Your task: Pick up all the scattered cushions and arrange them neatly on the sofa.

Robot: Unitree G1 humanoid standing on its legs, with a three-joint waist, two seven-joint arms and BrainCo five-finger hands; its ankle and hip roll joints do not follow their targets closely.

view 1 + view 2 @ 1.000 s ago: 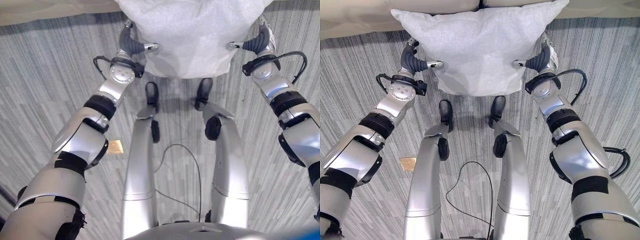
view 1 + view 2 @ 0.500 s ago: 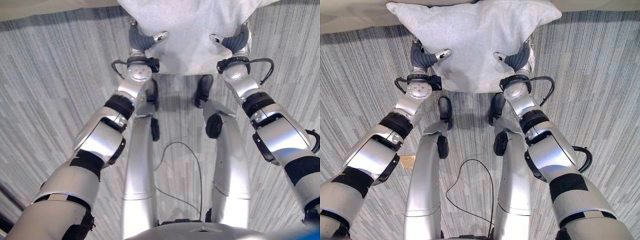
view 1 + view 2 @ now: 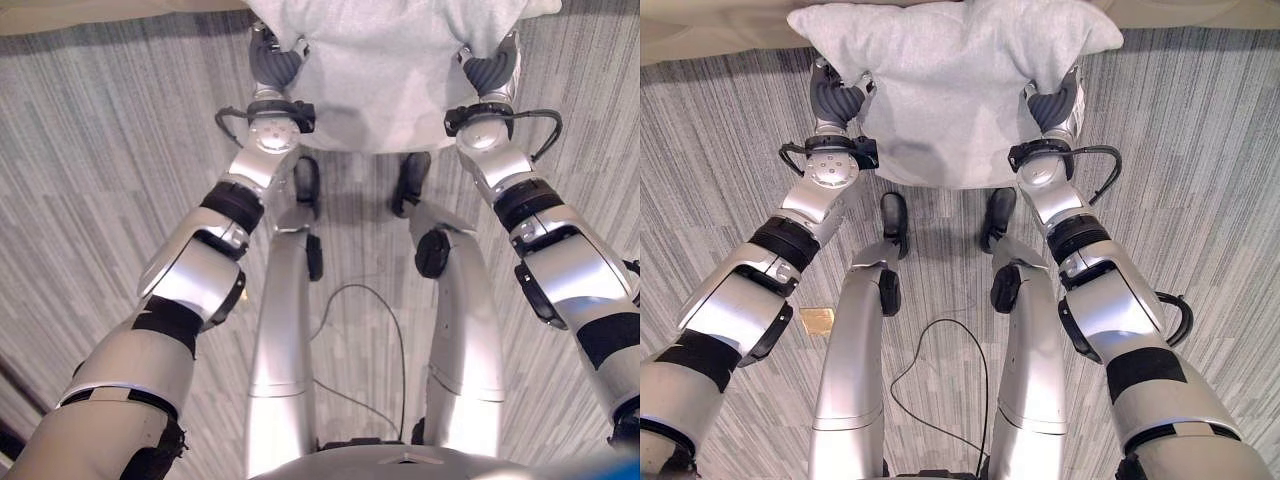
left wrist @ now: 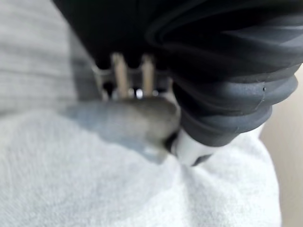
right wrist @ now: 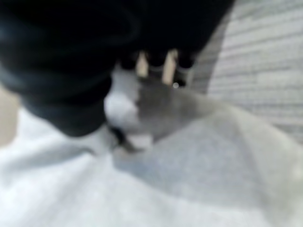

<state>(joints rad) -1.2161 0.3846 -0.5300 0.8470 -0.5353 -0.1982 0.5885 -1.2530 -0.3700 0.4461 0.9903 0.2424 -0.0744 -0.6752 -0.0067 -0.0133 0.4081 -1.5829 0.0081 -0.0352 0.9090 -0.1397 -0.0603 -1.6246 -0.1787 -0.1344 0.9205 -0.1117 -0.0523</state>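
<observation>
1. The large pale-grey square fabric cushion (image 3: 950, 95) rests on the grey striped carpet (image 3: 1200, 160), its far edge at the beige sofa edge (image 3: 700, 25).
2. The left hand (image 3: 835, 98) pinches the cushion's left side; the wrist view shows its thumb (image 4: 189, 149) pressed into bunched cloth.
3. The right hand (image 3: 1052, 102) is clamped on the right side in the same way, cloth gathered under it.
4. The cushion looks light, soft and plump; it puckers where it is squeezed, so it probably sags between grips.
5. Its woven cover appears matte and not slippery, so mid-side pinches likely hold.
6. A two-sided hold should keep it level for placing.
</observation>
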